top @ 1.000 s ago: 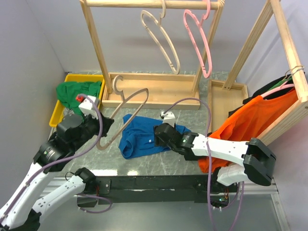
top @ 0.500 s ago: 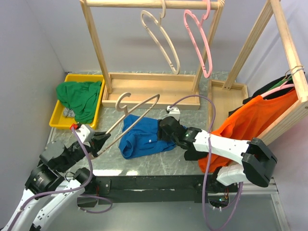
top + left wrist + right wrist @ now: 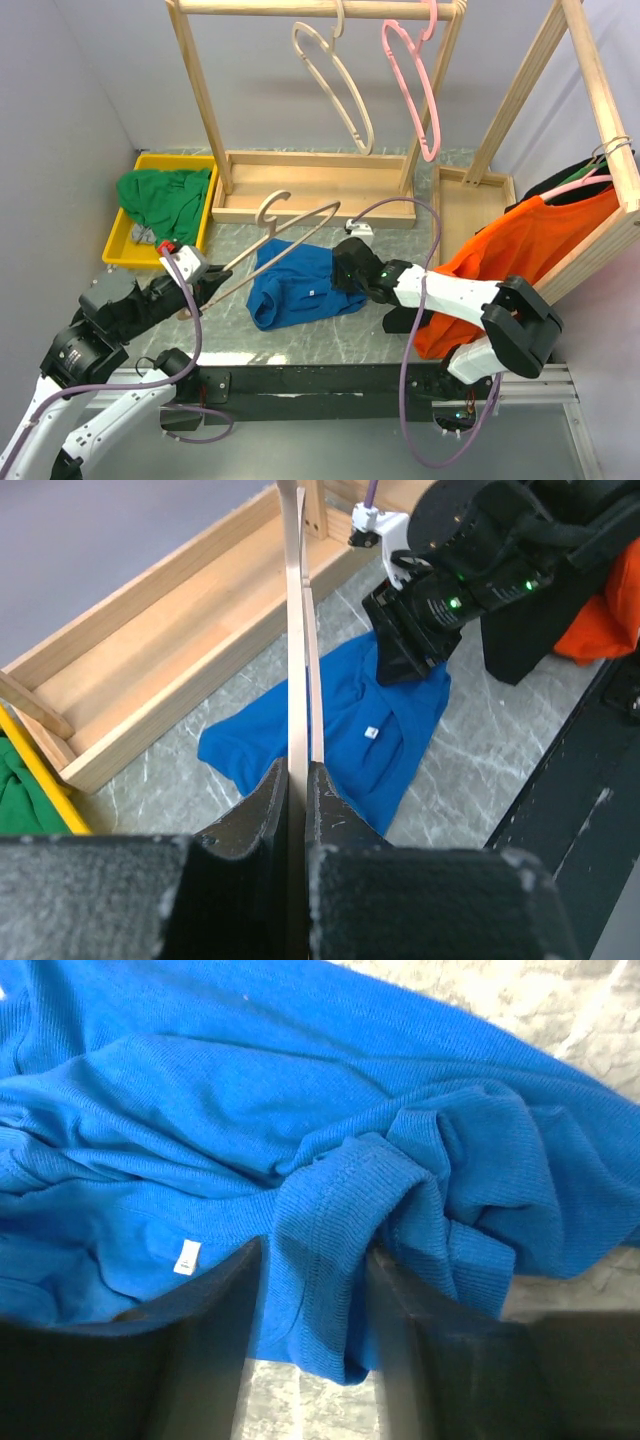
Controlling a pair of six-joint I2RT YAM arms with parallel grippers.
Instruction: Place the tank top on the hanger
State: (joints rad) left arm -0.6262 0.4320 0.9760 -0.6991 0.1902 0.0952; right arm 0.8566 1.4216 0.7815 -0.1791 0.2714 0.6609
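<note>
At table centre, the right end effector [image 3: 315,1300] is closing on a bunched fold of the blue tank top [image 3: 300,1110], which lies flat. The left end effector [image 3: 297,810] is clamped on the beige hanger [image 3: 296,630], which is tilted partly over the top.

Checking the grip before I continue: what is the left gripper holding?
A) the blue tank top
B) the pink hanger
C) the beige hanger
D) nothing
C: the left gripper is shut on the thin beige hanger, seen edge-on between its fingers in the wrist view.
</note>
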